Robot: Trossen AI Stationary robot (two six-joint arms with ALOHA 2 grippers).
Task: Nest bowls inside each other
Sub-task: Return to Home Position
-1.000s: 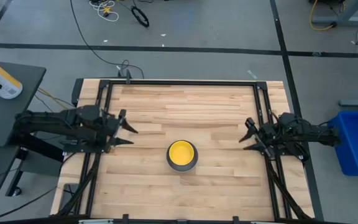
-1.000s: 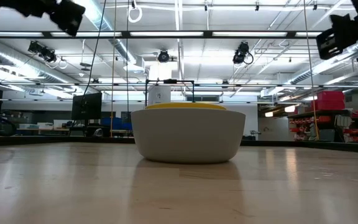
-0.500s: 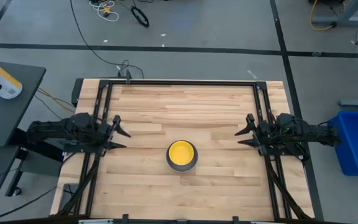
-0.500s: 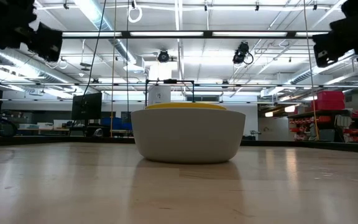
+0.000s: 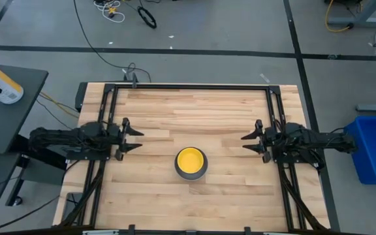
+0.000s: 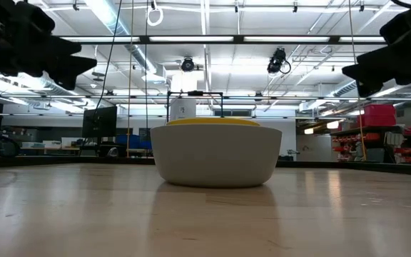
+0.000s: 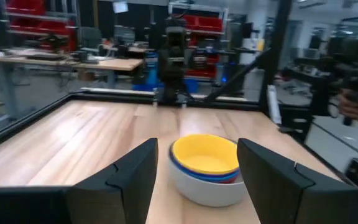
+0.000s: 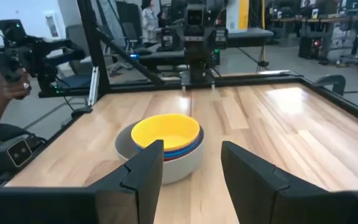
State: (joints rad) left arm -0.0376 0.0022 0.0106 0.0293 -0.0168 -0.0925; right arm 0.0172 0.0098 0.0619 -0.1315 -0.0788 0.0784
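The bowls (image 7: 197,175) sit nested in one stack near the middle of the wooden surface (image 5: 194,104), between the two arms. The white bowl (image 6: 216,157) is outermost and rests on the wood. The yellow bowl (image 5: 190,160) is innermost, its rim just above the white one. Thin blue and red rims show between them.

The left tool (image 5: 140,139) hangs above the surface's left side, fingers partly open and holding nothing. The right tool (image 5: 245,141) hangs above the right side, also partly open and bare. Both point inward at the stack, well apart from it.
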